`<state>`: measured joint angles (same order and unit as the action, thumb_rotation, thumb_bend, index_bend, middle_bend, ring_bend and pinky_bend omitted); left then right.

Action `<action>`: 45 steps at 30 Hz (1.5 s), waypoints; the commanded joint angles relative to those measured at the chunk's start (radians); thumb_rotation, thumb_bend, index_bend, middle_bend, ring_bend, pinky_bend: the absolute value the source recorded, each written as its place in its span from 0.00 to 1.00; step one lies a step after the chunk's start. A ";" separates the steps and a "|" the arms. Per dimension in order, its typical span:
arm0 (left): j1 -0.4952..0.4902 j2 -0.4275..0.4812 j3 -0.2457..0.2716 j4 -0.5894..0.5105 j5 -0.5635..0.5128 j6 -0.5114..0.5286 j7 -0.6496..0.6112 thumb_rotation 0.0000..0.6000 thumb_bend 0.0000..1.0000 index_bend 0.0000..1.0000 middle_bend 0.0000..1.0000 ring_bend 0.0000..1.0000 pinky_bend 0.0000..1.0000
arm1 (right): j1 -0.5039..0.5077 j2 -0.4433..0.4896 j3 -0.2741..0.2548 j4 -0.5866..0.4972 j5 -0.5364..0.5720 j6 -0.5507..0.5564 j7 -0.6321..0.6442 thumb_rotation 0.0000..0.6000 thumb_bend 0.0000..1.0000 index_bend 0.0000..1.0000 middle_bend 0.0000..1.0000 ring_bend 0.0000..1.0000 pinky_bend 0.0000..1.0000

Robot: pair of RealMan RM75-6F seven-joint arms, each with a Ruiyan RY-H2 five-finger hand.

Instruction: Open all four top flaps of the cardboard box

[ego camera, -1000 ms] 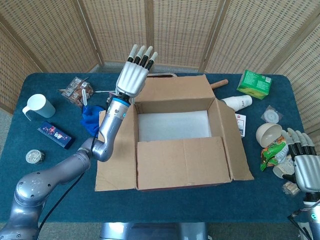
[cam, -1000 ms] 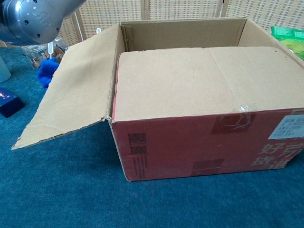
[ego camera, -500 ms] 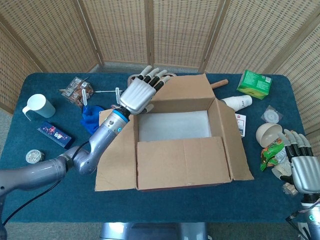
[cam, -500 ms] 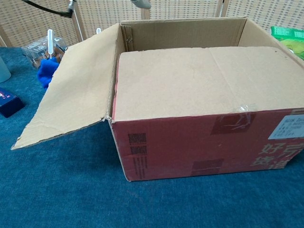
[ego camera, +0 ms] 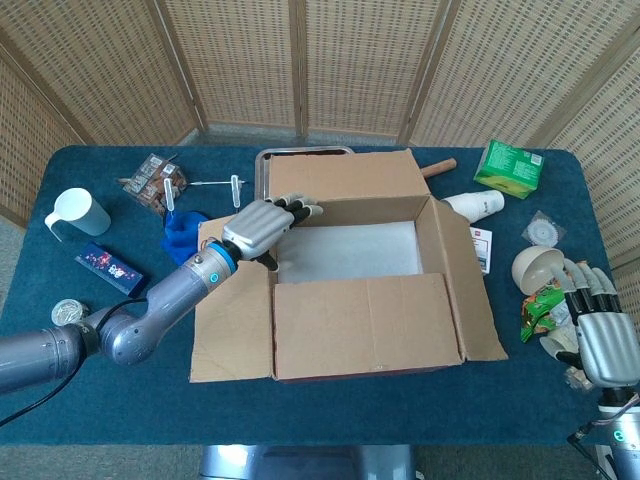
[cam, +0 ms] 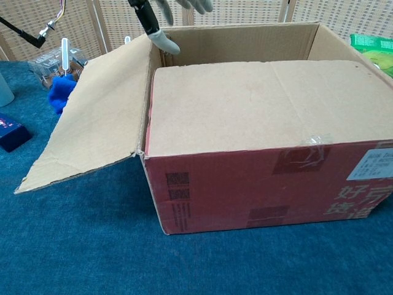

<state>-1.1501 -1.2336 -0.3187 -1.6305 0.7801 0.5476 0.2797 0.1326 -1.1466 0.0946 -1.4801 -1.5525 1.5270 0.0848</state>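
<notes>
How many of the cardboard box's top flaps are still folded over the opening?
1: the near flap still lies over the box. The left flap, far flap and right flap are folded outward.

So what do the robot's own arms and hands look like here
Both arms are smooth silver-grey metal with rounded joints. The left hand and right hand have pale grey backs and fingers with black segments and light tips. A blue ring marks the left wrist, and a thin black cable trails beside it.

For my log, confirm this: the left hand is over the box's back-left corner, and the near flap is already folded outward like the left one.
Not quite. The near flap still lies flat over the cardboard box opening, as the chest view shows; only the left flap there hangs outward. The left hand is indeed at the back-left corner.
</notes>
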 commanded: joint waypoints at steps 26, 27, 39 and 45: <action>-0.092 -0.111 0.028 0.119 0.015 -0.037 -0.237 1.00 0.03 0.15 0.15 0.10 0.33 | -0.002 0.003 -0.002 -0.007 -0.008 0.006 0.008 1.00 0.00 0.00 0.02 0.00 0.00; -0.095 -0.120 0.037 0.124 0.022 -0.026 -0.228 1.00 0.03 0.14 0.14 0.09 0.33 | -0.002 0.004 -0.002 -0.007 -0.008 0.007 0.009 1.00 0.00 0.00 0.02 0.00 0.00; -0.131 -0.178 0.087 0.141 0.026 0.040 -0.149 1.00 0.04 0.08 0.00 0.00 0.29 | -0.004 0.009 -0.006 -0.012 -0.017 0.011 0.025 1.00 0.00 0.00 0.02 0.00 0.00; -0.116 -0.165 0.064 0.129 0.035 0.082 -0.173 1.00 0.05 0.06 0.00 0.00 0.27 | -0.004 0.012 -0.007 -0.013 -0.020 0.012 0.031 1.00 0.00 0.00 0.02 0.00 0.00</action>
<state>-1.2700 -1.4021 -0.2507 -1.4990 0.8116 0.6247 0.1111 0.1284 -1.1350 0.0873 -1.4934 -1.5726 1.5394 0.1154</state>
